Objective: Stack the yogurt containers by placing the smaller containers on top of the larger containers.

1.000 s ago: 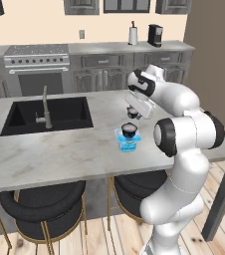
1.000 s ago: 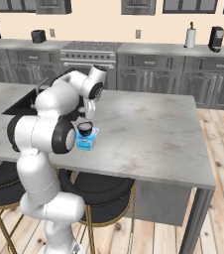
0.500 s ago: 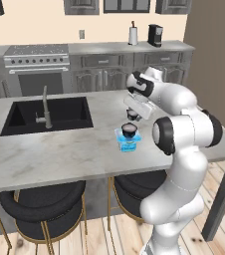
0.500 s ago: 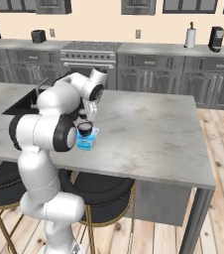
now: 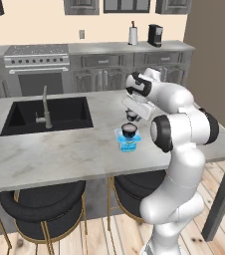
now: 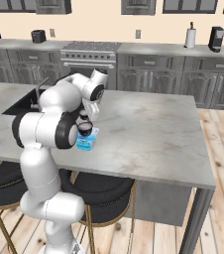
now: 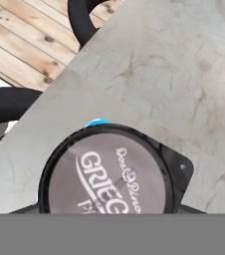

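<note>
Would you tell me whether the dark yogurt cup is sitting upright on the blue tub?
Upright: the dark cup stands on the blue tub, its printed lid facing straight up toward the hand camera.

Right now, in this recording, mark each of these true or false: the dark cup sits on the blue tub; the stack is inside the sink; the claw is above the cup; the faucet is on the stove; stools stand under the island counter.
1. The dark cup sits on the blue tub. True.
2. The stack is inside the sink. False: it stands on the island counter, to the right of the sink.
3. The claw is above the cup. True.
4. The faucet is on the stove. False: it stands at the sink's front edge.
5. Stools stand under the island counter. True.
</note>
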{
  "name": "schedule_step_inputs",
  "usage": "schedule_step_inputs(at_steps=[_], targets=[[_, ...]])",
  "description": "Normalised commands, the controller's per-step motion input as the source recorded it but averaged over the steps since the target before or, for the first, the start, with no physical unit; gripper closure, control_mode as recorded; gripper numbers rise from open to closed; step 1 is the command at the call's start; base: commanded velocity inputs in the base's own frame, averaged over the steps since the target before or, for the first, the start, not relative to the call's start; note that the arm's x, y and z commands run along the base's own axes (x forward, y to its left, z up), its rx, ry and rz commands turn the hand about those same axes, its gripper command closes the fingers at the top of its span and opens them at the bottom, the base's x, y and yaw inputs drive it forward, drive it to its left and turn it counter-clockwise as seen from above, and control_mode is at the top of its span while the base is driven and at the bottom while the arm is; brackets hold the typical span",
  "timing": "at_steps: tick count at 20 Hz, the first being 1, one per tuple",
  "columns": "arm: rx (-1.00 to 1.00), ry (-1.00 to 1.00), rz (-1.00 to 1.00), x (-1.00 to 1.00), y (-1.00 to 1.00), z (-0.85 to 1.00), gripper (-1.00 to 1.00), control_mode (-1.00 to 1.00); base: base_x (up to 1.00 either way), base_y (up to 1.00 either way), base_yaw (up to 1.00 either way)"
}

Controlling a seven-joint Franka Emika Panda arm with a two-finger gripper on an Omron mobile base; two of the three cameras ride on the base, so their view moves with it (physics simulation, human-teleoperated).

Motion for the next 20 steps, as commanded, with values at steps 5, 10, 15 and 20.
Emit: schedule_step_inputs(at_steps=[5,10,15,20], targets=[[0.0,0.0,0.07,0.04,0.0,-0.07,1.0,-1.0,0.0,0.0,0.0],[0.0,0.0,0.07,0.0,0.0,-0.11,1.0,-1.0,0.0,0.0,0.0],[0.0,0.0,0.07,0.01,0.0,-0.12,1.0,-1.0,0.0,0.0,0.0],[0.0,0.0,0.07,0.02,0.0,-0.16,1.0,-1.0,0.0,0.0,0.0]])
